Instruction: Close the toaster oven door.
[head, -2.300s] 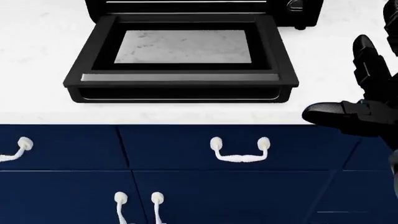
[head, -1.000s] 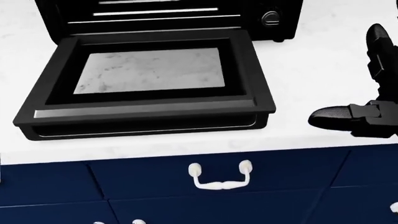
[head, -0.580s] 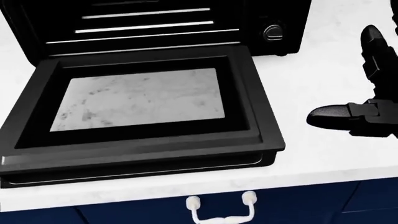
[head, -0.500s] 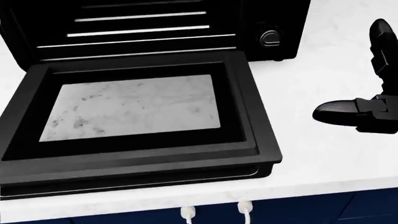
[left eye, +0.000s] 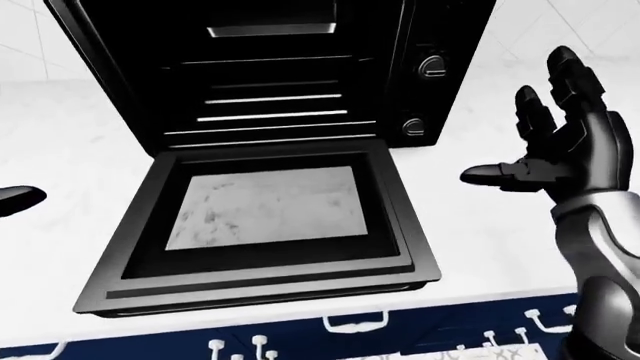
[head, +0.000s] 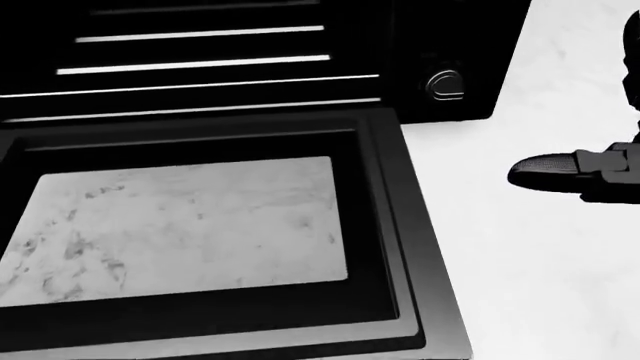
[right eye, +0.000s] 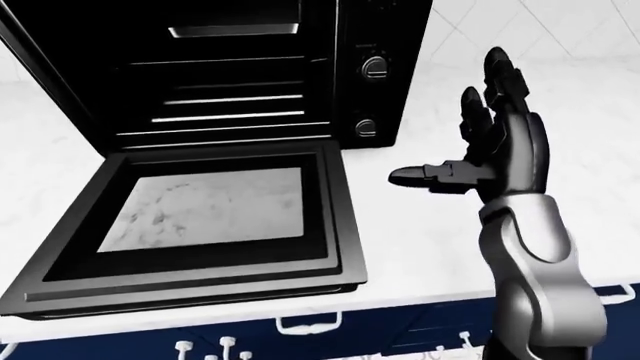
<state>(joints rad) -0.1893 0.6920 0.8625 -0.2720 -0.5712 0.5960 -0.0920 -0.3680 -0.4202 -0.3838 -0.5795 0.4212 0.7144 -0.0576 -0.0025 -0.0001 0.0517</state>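
1. I see the toaster oven door (left eye: 265, 225) lying flat open on the white tabletop (left eye: 480, 247).
2. My right hand (right eye: 500, 154) hovers beside it, fingers (right eye: 497, 71) spread, touching nothing.
3. My left hand (left eye: 18, 199) barely shows; I cannot tell its state.

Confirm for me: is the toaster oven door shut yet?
No, fully open. The black glass-paned toaster oven door lies flat on the white counter, exposing the racks.

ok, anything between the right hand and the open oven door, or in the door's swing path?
Nothing visible. The right hand is open over bare counter, to the right of the door. The door lies flat, with nothing on it, and the oven mouth shows only racks.
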